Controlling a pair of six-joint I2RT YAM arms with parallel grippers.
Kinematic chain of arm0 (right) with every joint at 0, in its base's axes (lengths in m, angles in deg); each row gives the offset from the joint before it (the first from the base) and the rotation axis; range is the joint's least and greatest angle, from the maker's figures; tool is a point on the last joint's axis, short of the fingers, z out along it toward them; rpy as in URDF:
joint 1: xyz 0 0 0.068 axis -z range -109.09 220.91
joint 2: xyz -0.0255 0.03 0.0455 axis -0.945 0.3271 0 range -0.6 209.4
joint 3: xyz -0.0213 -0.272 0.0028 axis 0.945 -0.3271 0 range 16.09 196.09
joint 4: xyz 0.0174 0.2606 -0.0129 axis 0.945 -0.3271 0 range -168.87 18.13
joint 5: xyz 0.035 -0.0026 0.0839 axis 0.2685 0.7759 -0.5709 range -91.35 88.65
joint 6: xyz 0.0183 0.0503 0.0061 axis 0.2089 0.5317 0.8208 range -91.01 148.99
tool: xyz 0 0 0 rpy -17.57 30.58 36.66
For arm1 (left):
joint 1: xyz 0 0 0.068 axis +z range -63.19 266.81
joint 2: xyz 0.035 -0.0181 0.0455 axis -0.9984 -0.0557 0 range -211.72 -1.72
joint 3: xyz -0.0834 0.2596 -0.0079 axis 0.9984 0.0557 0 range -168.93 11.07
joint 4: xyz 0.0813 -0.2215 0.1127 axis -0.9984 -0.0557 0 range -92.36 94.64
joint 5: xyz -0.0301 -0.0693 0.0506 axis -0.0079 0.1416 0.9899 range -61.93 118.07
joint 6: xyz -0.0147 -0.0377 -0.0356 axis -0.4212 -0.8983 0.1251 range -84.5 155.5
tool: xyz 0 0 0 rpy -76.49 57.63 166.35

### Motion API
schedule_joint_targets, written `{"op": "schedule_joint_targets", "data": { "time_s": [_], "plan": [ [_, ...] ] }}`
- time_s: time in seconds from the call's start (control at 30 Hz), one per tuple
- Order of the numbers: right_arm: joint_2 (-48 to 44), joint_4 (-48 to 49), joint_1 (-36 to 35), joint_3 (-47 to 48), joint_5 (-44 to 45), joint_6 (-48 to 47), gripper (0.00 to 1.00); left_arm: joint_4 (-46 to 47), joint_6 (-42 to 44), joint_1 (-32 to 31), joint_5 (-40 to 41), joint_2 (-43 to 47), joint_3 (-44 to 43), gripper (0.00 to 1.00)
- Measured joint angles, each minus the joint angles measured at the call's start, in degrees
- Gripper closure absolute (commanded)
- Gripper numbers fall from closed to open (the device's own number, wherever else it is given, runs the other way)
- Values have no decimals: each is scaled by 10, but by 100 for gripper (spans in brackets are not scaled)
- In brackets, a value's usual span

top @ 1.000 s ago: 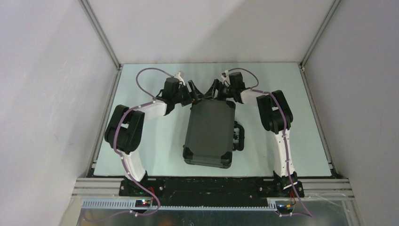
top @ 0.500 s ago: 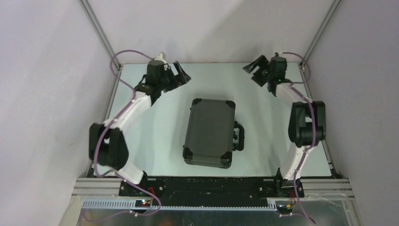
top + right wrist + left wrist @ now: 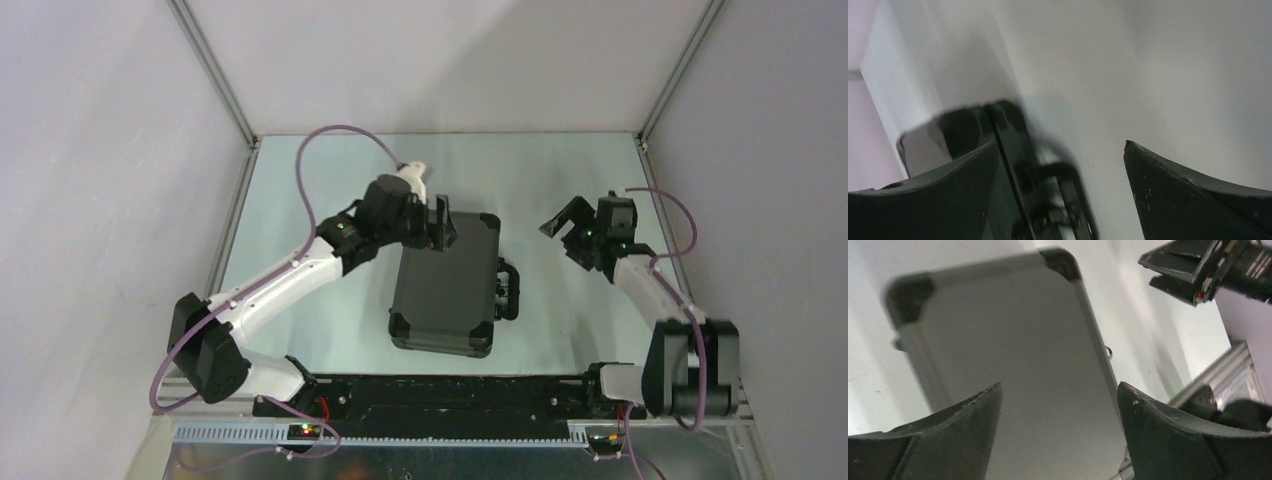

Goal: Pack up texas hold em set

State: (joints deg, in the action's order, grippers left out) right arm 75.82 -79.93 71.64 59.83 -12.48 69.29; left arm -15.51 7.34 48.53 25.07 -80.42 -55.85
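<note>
1. Top external: case (image 3: 445,285) shut, flat on table (image 3: 560,170), handle (image 3: 510,290) rightward.
2. I see nothing loose outside; packing looks done, can't tell if latched.
3. Left gripper (image 3: 443,222) over its far end, right gripper (image 3: 565,235) beside: both spread, empty.

Blk/wht arms (image 3: 290,275) w/ purple cables (image 3: 345,127)

On table (image 3: 560,320): case (image 3: 445,290), handle (image 3: 508,290) rightward. Over its far-left corner: left gripper (image 3: 440,224). Right of handle, apart: right gripper (image 3: 567,238).
</note>
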Motion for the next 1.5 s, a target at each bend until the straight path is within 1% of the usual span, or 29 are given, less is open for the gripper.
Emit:
{"op": "schedule_joint_targets", "data": {
  "time_s": [0.07,0.1,0.17,0.3,0.43,0.53,0.67,0.83,0.97,1.27,1.5],
  "plan": [
    [-60,-36,-18,-29,8,-12,3,-10,5,-48,-1,0,3,17],
    [-87,-46,-24,-38,8,-15,4,-13,7,-60,0,0,6,17],
    [-157,-52,-33,-71,-3,-19,5,-21,8,-77,2,-3,9,19],
    [-252,-59,-30,-144,-22,-20,7,-26,8,-105,11,-26,14,19],
    [-277,-99,-28,-194,-15,-33,7,-31,8,-118,20,-46,35,19],
    [-277,-126,-28,-202,-12,-49,7,-38,8,-120,29,-59,45,19],
    [-265,-116,-27,-206,-34,-57,7,-32,8,-119,30,-69,45,19],
    [-250,-38,-19,-262,-104,-31,7,-21,8,-120,30,-75,45,19],
    [-245,57,-6,-309,-154,11,7,-13,8,-120,30,-78,45,19],
    [-209,234,20,-373,-215,95,6,3,2,-130,55,-84,46,19],
    [-140,370,20,-404,-256,158,7,12,1,-131,61,-84,50,19]
  ]
}}
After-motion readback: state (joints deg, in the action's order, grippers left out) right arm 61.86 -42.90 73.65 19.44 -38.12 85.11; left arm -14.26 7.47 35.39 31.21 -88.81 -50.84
